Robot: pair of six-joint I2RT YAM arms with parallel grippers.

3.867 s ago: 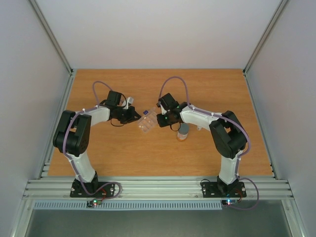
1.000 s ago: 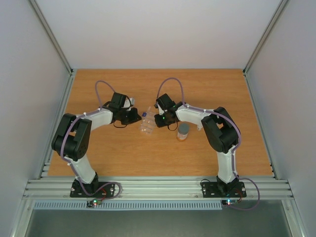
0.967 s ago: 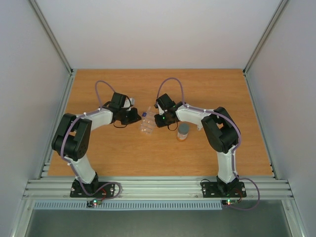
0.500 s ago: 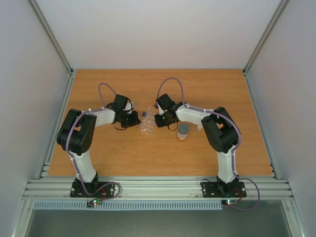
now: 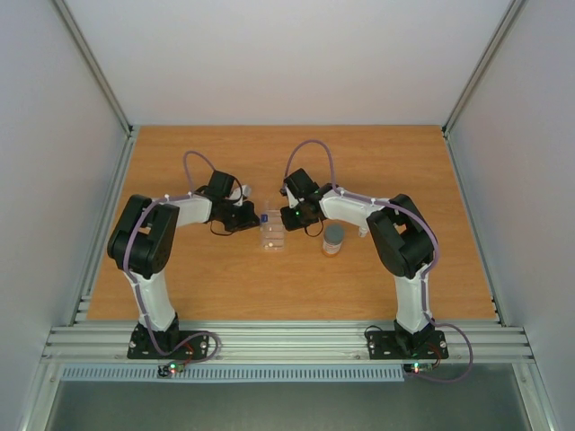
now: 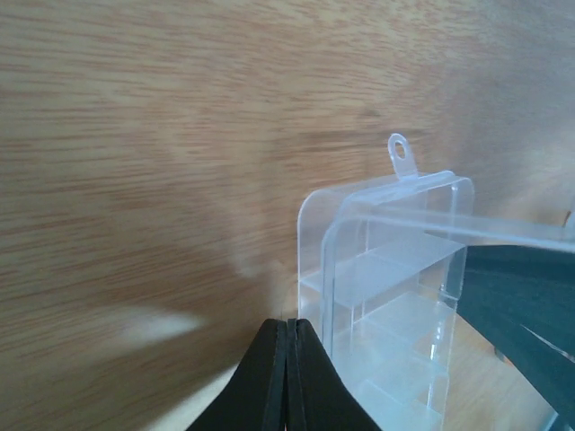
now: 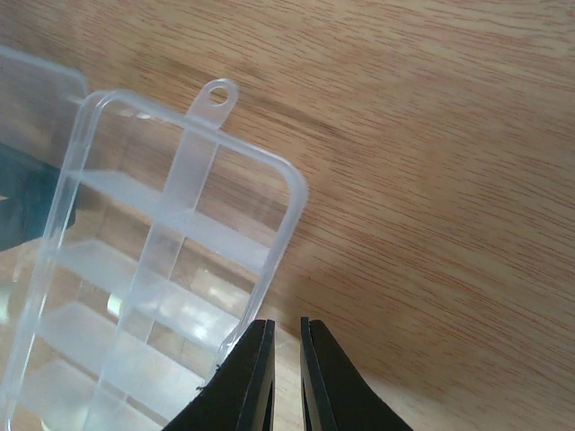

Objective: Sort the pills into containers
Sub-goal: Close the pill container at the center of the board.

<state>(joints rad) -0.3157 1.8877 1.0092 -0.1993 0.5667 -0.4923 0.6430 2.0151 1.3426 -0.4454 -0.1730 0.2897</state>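
The clear pill box [image 5: 272,230] lies flat on the table between both grippers, its cells the containers [image 7: 153,269]. In the top view a dark blue patch shows at its far end; any pills are too small to make out. My left gripper [image 6: 287,323] is shut and empty, its tips right beside the left wall of the pill box [image 6: 395,296]. My right gripper [image 7: 287,323] holds a narrow gap with nothing in it, and the box's right edge runs up against its left finger. In the top view the left gripper [image 5: 249,216] and right gripper [image 5: 286,218] flank the box.
A small bottle with a grey cap [image 5: 333,239] stands just right of the box, under the right forearm. White walls close off the wooden table [image 5: 225,287] on three sides, and an aluminium rail [image 5: 287,341] runs along its near edge.
The box, earlier tilted and raised between the grippers, has come down flat and squared up. My left arm has come down beside it. The right arm has stayed still over the last second.
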